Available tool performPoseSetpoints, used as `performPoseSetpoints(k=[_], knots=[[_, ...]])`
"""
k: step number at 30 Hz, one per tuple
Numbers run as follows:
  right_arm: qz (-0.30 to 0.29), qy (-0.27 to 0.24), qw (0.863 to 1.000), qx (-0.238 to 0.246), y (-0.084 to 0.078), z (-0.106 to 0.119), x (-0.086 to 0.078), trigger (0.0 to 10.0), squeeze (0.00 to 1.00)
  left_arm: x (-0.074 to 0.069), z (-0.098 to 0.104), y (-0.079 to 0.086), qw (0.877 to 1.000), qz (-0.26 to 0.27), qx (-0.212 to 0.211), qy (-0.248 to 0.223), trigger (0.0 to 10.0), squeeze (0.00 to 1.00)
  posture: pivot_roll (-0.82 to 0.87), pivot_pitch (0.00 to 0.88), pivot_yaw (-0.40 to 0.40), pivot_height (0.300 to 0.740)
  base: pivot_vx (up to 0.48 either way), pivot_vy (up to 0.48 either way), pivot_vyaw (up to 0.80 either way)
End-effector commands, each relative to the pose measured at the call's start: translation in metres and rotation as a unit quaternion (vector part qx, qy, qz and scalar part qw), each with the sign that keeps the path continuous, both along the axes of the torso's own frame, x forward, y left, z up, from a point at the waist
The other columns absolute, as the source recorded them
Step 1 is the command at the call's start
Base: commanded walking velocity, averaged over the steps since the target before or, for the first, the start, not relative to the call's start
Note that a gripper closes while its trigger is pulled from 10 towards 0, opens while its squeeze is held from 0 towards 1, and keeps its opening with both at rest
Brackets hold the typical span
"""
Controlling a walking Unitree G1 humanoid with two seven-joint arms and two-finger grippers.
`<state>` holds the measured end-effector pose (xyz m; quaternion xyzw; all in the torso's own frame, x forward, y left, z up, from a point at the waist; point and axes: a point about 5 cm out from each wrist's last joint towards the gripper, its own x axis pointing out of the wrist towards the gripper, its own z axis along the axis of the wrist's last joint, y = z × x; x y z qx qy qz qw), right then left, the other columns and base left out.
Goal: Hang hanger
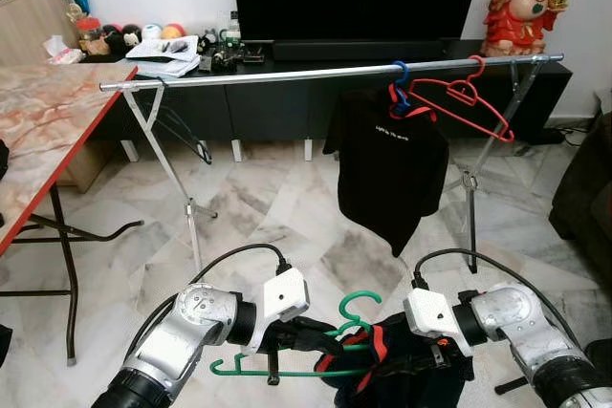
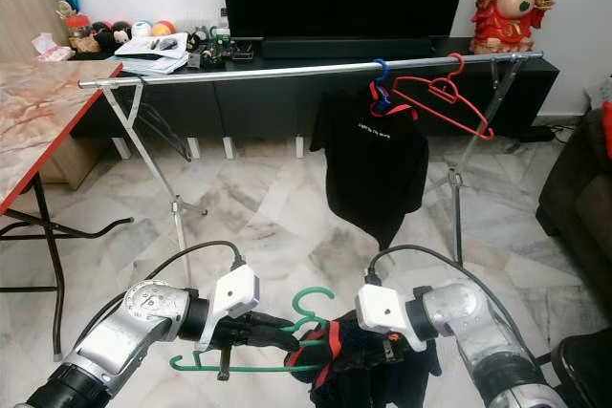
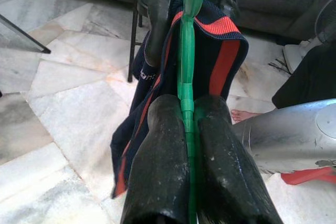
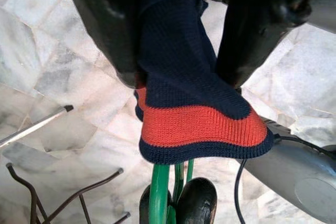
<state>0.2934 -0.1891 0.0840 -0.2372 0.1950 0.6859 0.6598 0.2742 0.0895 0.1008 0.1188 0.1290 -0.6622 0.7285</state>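
Low in front of me, my left gripper [image 1: 330, 336] is shut on the left shoulder of a green hanger [image 1: 359, 311], its hook pointing up. In the left wrist view its fingers [image 3: 157, 156] pinch the green hanger [image 3: 185, 51] from both sides. A navy knit garment [image 1: 378, 365] with red stripes hangs on the hanger. My right gripper [image 2: 378, 355] is shut on that garment; in the right wrist view the navy cloth [image 4: 199, 124] runs between its two fingers [image 4: 105, 24]. Beyond stands a silver clothes rail [image 1: 287, 75].
On the rail's right part hang a black T-shirt [image 1: 387, 169] on a blue hanger [image 1: 400, 83] and a bare red hanger [image 1: 469, 102]. A marble-topped folding table [image 1: 38, 131] stands left, a dark TV cabinet [image 1: 287, 102] behind, a dark sofa [image 1: 583, 198] right.
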Motion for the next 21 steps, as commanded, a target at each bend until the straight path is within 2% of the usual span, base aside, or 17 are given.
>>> performPoseSetpoints(k=[1,18,21], knots=[[0.013,0.011,1.000,0.009,0.0047,-0.0003,-0.0006,0.0,0.00,0.0048,0.0179,-0.0048,0.999,-0.011,-0.021,-0.042,10.0,0.00,-0.04,0.013,-0.011,0.740,0.000,0.000,0.00],[0.018,0.028,0.999,0.010,0.0078,-0.0045,-0.0033,0.0,0.00,0.0096,0.0238,-0.0077,0.997,-0.003,-0.026,-0.068,10.0,0.00,-0.03,0.013,-0.011,0.740,0.000,0.000,0.00],[0.017,0.028,0.999,0.006,0.0076,-0.0047,-0.0030,0.0,0.00,0.0140,0.0255,-0.0076,0.996,0.010,-0.027,-0.082,10.0,0.00,-0.03,0.020,-0.012,0.740,0.000,0.000,0.00]])
